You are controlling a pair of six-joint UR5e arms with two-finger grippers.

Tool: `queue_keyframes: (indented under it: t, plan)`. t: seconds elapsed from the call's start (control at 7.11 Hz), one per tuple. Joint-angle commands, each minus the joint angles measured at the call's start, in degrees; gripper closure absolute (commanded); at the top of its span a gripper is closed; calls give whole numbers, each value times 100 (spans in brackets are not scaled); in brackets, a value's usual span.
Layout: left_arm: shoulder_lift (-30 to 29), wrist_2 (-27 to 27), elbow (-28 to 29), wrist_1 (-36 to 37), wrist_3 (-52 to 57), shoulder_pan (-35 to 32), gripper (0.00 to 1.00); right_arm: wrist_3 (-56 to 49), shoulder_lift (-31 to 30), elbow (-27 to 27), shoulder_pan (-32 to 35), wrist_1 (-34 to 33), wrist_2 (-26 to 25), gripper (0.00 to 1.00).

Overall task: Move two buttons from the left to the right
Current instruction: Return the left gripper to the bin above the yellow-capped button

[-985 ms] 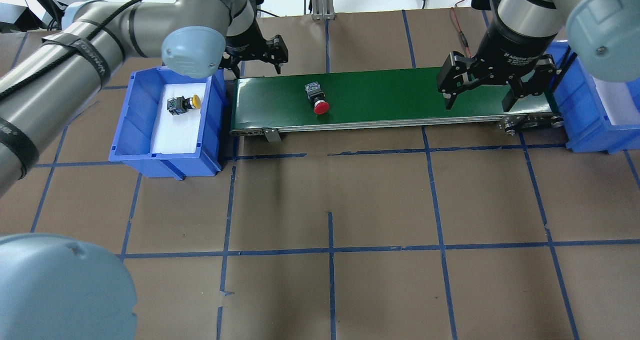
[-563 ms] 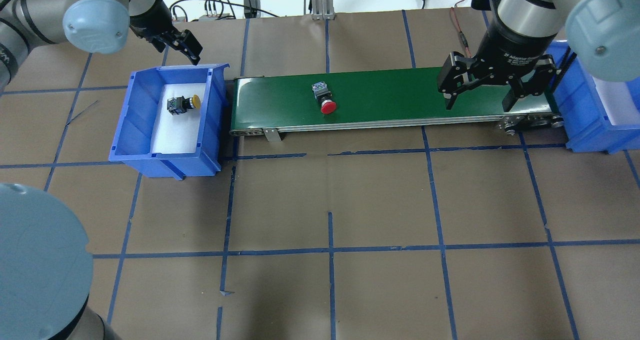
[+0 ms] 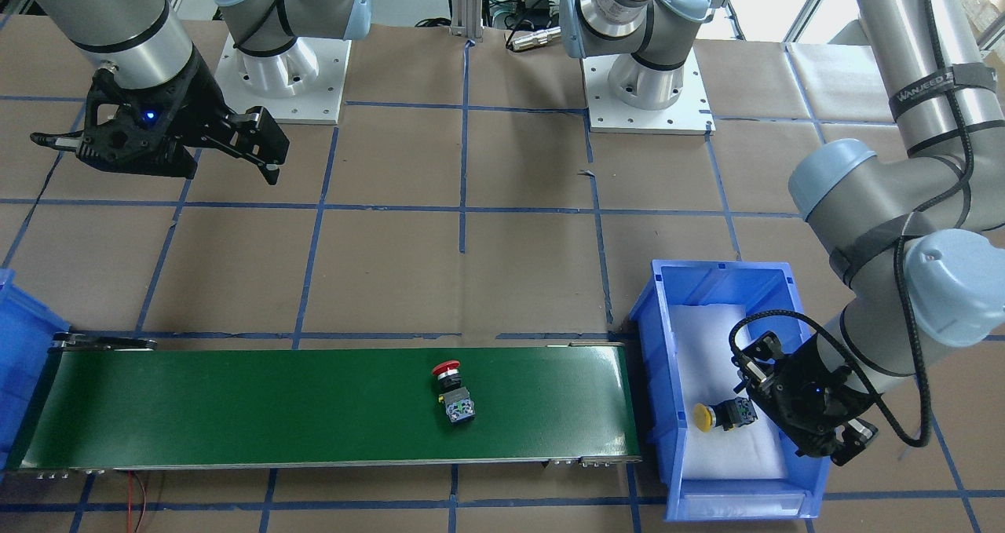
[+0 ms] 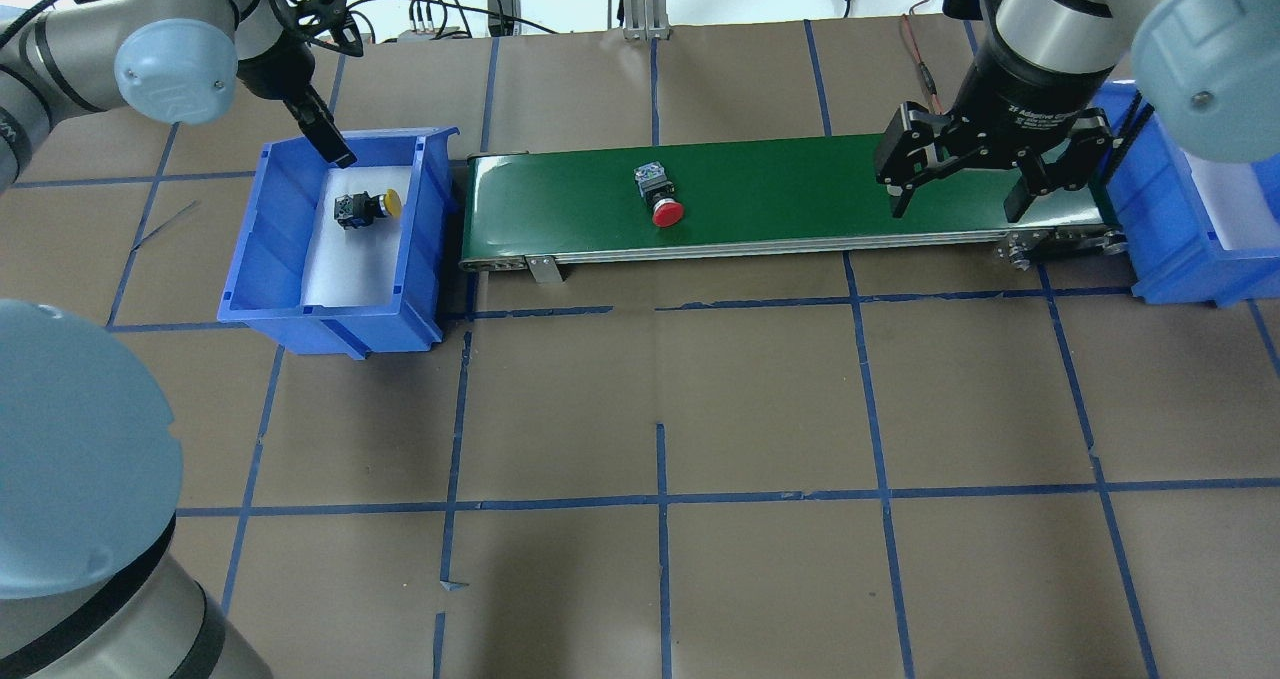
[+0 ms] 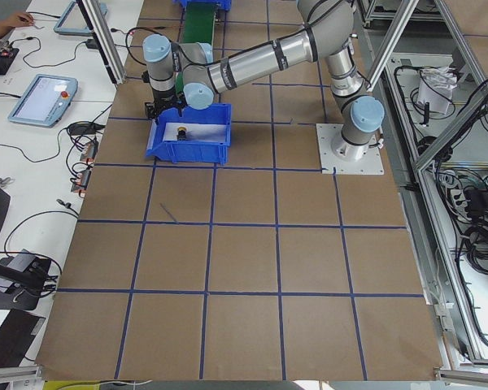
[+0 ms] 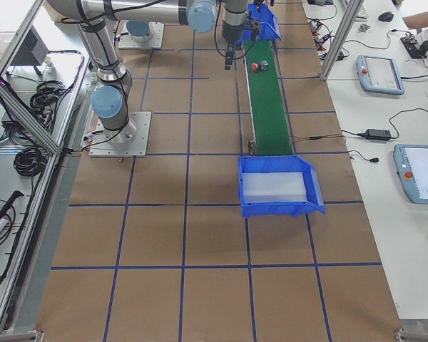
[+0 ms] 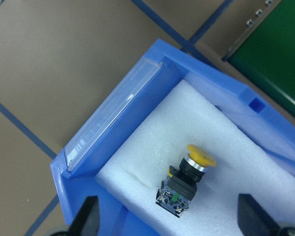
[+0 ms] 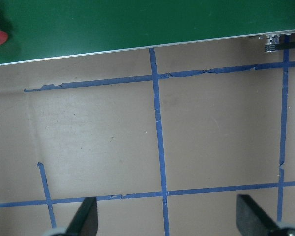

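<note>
Just ahead of the wide-spread left tool (image 7: pixel 169 219) lies the yellow button (image 7: pixel 185 181).

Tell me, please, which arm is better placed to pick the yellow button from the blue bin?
Left. The left gripper hangs open right over the blue bin, with the yellow button framed between its fingers in the wrist view. The right gripper hangs open by the conveyor's far end.
</note>
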Motion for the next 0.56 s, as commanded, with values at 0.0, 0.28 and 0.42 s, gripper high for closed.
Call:
queue_keyframes:
  t: [0.0,0.28,0.42]
  plan:
    - [-269,4,-141,-51,916,6,4,0,1,0,0,-1,0,0]
    - [-349,4,-274,-202,1164,32,8,0,1,9,0,-28,0,0]
    - [-436,-57,-309,-184,1130,50,8,0,1,0,0,-10,0,0]
